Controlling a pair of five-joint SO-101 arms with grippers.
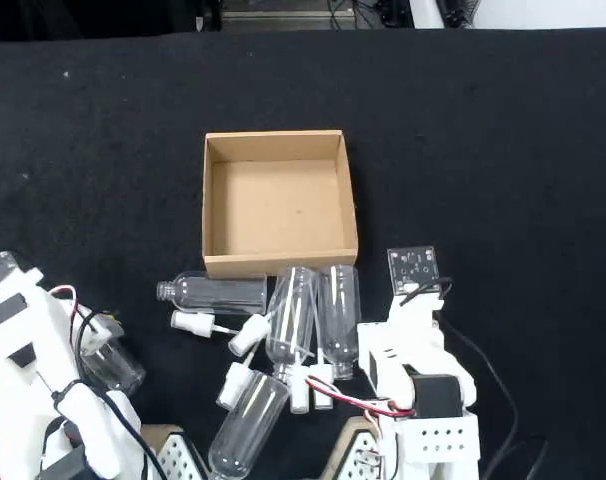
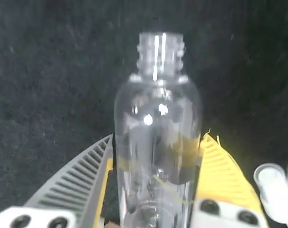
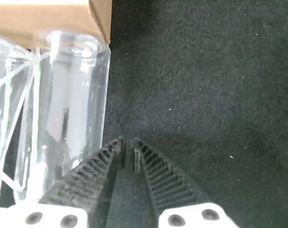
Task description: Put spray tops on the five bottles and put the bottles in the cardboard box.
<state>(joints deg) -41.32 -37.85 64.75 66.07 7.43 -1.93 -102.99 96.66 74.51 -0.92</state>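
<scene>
**Colours at my table**

My left gripper (image 2: pixel 158 137) has one grey ribbed finger (image 2: pixel 82 175) and one yellow finger (image 2: pixel 222 175); the bottle (image 2: pixel 157 118) in it is clear. My right gripper (image 3: pixel 128 142) has black ribbed fingers (image 3: pixel 163 175) on white mounts (image 3: pixel 191 218). The cardboard box (image 1: pixel 279 264) is plain brown, the spray tops (image 1: pixel 193 322) white, the table (image 1: pixel 483 150) black.
</scene>
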